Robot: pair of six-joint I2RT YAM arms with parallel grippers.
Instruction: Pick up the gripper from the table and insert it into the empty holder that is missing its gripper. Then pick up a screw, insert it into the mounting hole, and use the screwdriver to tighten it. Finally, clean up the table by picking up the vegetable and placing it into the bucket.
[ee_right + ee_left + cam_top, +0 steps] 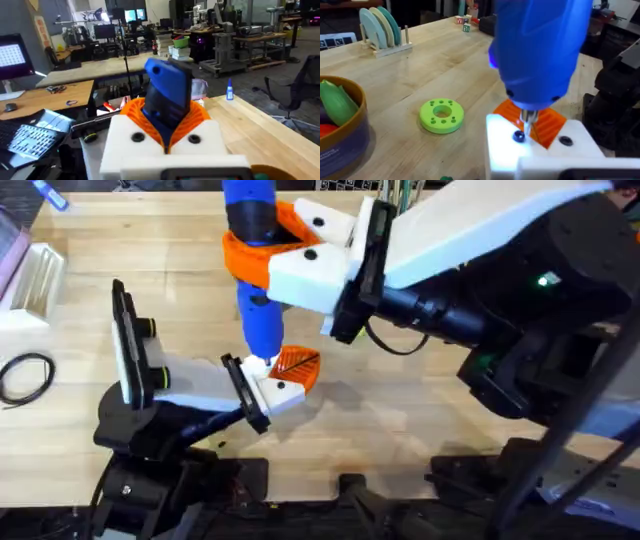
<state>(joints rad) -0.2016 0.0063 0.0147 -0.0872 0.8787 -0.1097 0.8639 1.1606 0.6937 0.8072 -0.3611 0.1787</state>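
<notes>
A: What is the right claw (300, 245) doing?

B: It is clenched around the screwdriver (252, 270), near the upper part of the blue body, and holds it upright. In the right wrist view the orange pads press both sides of the blue handle.

A: And the left claw (285, 380)?

B: It grasps nothing; the holder (520, 150), the white block, is part of the claw itself. The gripper (540, 122), the orange ribbed wedge, already sits in this holder. The slim tip of the screwdriver comes down on a small dark screw (518, 136) on the white face, just beside the orange wedge.

A: So which step is this?

B: I judge it is the tightening. The wedge is in, the screw is in the mounting hole, and the tip is on it or very near; I cannot tell if it really engages. The next move asks to keep the tool straight over the screw and to press softly while the left claw stays steady. If the tip slips, it can scratch the wedge.

A: What else is around?

B: On the desk (445, 65) a lime green ring (441, 115) lies near the holder, apart from it. The bucket (342, 130) stands further away and has green and red things inside. A rack with plates (382, 30) is at the far side. Whether the vegetable is still on the desk, I cannot tell. Nothing blocks the screwdriver, but its body hides much of the hole.
</notes>
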